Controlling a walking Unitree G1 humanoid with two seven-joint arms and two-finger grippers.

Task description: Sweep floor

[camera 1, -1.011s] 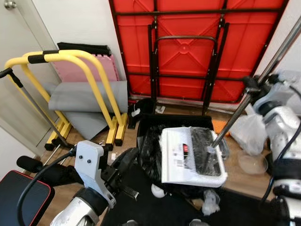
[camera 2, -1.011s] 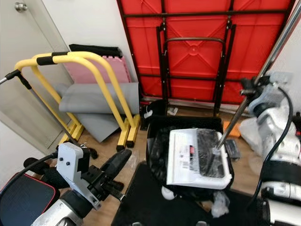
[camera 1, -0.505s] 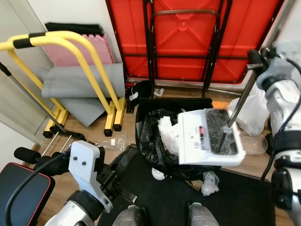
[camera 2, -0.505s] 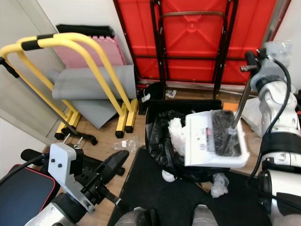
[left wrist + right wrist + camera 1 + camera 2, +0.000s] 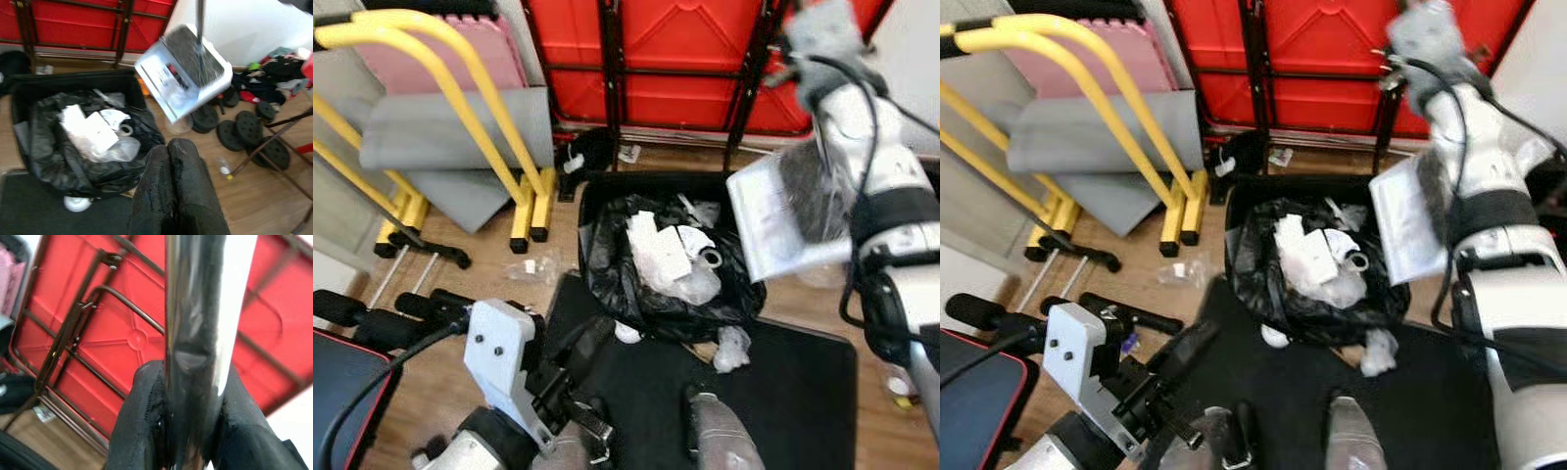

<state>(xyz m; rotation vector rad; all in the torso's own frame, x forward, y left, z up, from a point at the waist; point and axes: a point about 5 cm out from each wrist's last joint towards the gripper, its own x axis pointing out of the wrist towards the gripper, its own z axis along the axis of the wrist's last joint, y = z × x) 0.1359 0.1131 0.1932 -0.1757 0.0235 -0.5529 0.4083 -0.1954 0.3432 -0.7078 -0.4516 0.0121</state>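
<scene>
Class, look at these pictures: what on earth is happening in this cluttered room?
A humanoid robot is clearing up sweepings. Its right gripper is clamped on the metal pole of a white dustpan, which hangs tilted beside the black-lined rubbish bin. White scraps already lie inside the bin. The left gripper is shut and empty, low in front of the bin. A crumpled white piece lies on the black mat.
</scene>
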